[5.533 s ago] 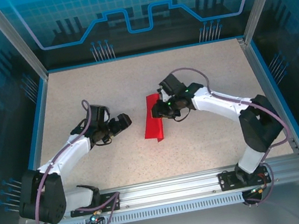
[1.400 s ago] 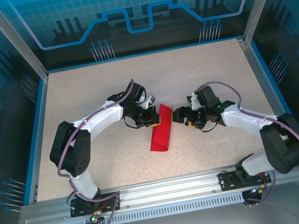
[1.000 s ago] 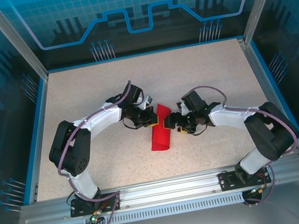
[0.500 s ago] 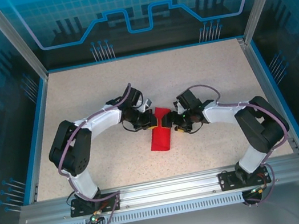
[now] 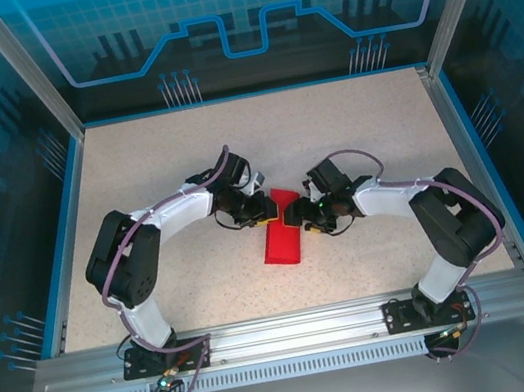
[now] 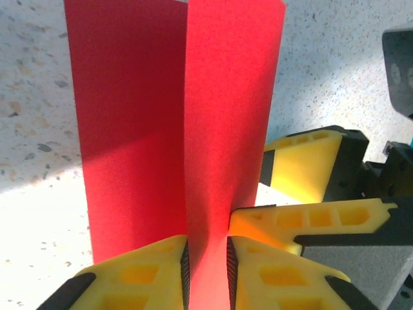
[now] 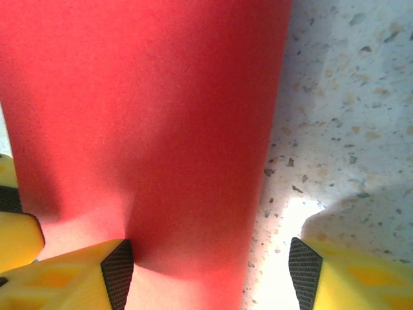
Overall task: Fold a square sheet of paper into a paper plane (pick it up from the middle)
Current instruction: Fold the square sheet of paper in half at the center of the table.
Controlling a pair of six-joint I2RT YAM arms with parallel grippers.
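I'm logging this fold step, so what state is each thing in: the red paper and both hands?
red paper, folded into a narrow strip with a lengthwise crease, lying on the table.
left hand, jaws slightly apart, a fold of the paper between them.
right hand, open wide, straddling the paper's edge.

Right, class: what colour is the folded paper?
The folded paper is bright red, clearest in the left wrist view.

Bright, even light falls on my speckled beige desk (image 5: 137, 177), sharp from above. At my left wrist the thin bright red folded paper (image 6: 226, 97) darkens left of its crease; at my right wrist the near desk glares white, blurred.
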